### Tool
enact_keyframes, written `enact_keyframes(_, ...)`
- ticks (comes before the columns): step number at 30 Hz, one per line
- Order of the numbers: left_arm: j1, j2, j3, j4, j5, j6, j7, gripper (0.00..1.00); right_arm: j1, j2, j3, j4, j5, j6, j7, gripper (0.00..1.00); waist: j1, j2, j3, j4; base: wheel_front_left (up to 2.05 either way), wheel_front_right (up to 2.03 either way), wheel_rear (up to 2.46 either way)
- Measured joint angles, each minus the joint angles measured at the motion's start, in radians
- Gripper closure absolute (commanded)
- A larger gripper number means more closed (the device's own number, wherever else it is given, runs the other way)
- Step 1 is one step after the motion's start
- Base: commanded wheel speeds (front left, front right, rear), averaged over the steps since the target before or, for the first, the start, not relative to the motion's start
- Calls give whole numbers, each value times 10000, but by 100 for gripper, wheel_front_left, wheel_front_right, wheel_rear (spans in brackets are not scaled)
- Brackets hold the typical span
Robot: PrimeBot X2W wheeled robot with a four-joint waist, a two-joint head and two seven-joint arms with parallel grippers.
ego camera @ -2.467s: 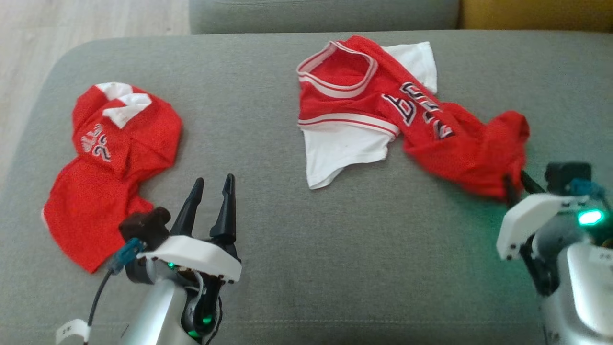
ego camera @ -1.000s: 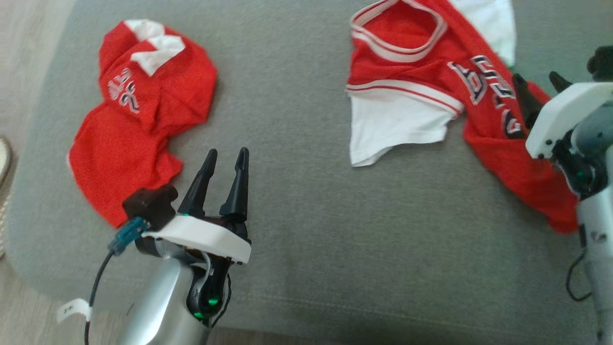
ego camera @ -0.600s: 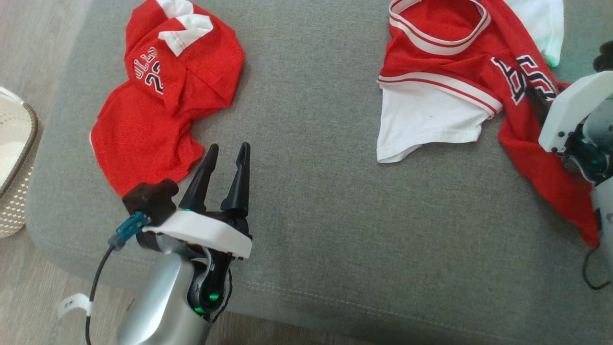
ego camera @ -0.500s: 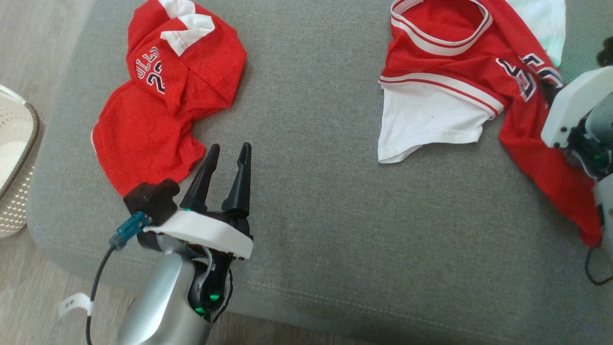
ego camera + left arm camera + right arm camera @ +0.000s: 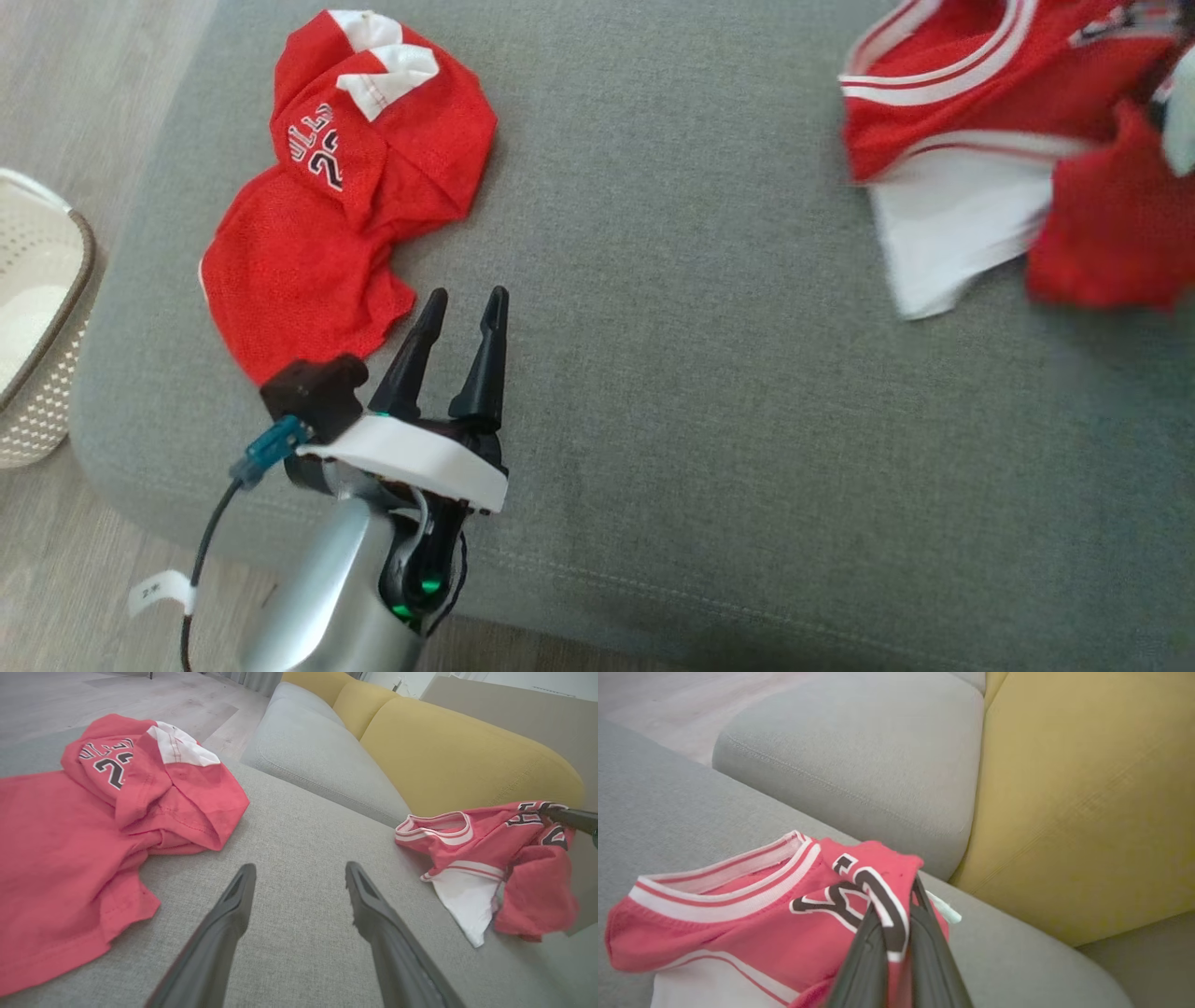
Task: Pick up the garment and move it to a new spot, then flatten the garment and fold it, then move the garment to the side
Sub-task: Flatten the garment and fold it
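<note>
The garment, a red and white jersey (image 5: pixel 971 112) with dark lettering, lies at the far right of the grey seat (image 5: pixel 700 373). One part of it is raised off the cushion and hangs in a red fold. My right gripper (image 5: pixel 899 914) is shut on the lettered red cloth (image 5: pixel 859 882) and holds that part up; its dark fingers (image 5: pixel 570 816) also show in the left wrist view, above the jersey (image 5: pixel 486 835). My left gripper (image 5: pixel 467 308) hovers open and empty over bare seat (image 5: pixel 300 872), just right of a second crumpled red garment (image 5: pixel 345 205).
The second red garment (image 5: pixel 70 826) covers the seat's left end. A pale woven basket (image 5: pixel 37 308) stands on the wooden floor beyond the left edge. Behind the seat are a grey cushion (image 5: pixel 859 742) and a yellow backrest (image 5: pixel 1087 788).
My right gripper has shut on the jersey's lettered part and raised it, so the red cloth now bunches and hangs. The head camera has swung. The left gripper stays open.
</note>
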Motion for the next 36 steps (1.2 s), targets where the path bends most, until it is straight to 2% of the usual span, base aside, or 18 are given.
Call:
enact_keyframes(1,0,0,-23,-12,-13,0,0,0,-196,-115,121,54,-203,0,-161,100,0,0,36,27,0,0,0)
enact_keyframes(2,-1,0,-48,-17,-15,0,0,0,-391,-192,199,197,-397,2,-278,84,0,0,74,54,0,0,0)
enact_keyframes(3,-1,0,-75,-19,-29,0,0,0,-542,-232,244,376,-591,0,-426,0,0,0,105,81,0,0,0)
enact_keyframes(11,-3,0,-48,-8,-111,86,0,0,-637,334,27,2013,-869,2,-1197,0,0,0,39,8,0,0,0)
enact_keyframes(17,6,4,144,-8,-50,88,2,0,91,1078,-773,1778,-976,2,-2219,0,0,0,-256,-511,0,0,0)
enact_keyframes(23,45,4,157,-48,35,117,0,0,1731,2251,-1638,-31,-545,2,-2963,0,0,0,-607,-1343,0,0,0)
enact_keyframes(29,54,4,182,-81,35,161,0,0,4487,3348,-2529,-2600,-288,0,-3227,0,0,0,-862,-2298,0,0,0)
enact_keyframes(33,45,6,219,-36,19,157,0,0,6155,4094,-2800,-4056,-332,0,-3310,0,0,0,-909,-2898,0,0,0)
enact_keyframes(36,4,6,268,119,10,144,0,0,6804,4437,-2936,-4721,-370,0,-3342,0,0,0,-874,-3314,0,0,0)
